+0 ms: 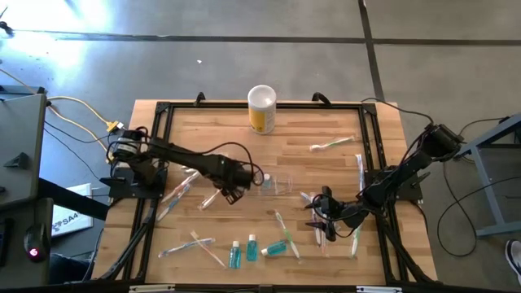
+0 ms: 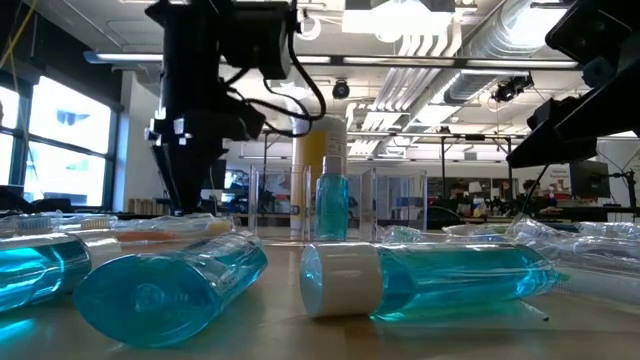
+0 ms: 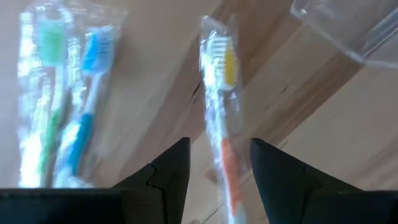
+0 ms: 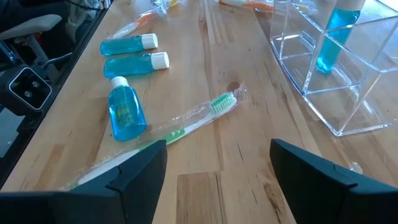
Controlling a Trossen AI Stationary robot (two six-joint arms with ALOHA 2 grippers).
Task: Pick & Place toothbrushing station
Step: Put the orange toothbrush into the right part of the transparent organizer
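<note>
The clear plastic holder (image 1: pixel 278 183) stands mid-table with one teal bottle (image 4: pixel 333 37) upright in it. My left gripper (image 3: pixel 219 168) points down just left of the holder. It is open, with its fingers on either side of a wrapped yellow-and-orange toothbrush (image 3: pixel 224 118) that lies flat on the wood. Wrapped green and blue toothbrushes (image 3: pixel 62 106) lie beside that one. My right gripper (image 4: pixel 217 171) hovers open near the table's right front, over a few wrapped toothbrushes. Three teal bottles (image 1: pixel 252 248) lie near the front edge.
A yellow canister with a white top (image 1: pixel 261 108) stands at the far edge. More wrapped toothbrushes lie at the back right (image 1: pixel 332 145), front left (image 1: pixel 189 242) and right side (image 1: pixel 359 167). A black frame (image 1: pixel 163 114) borders the table.
</note>
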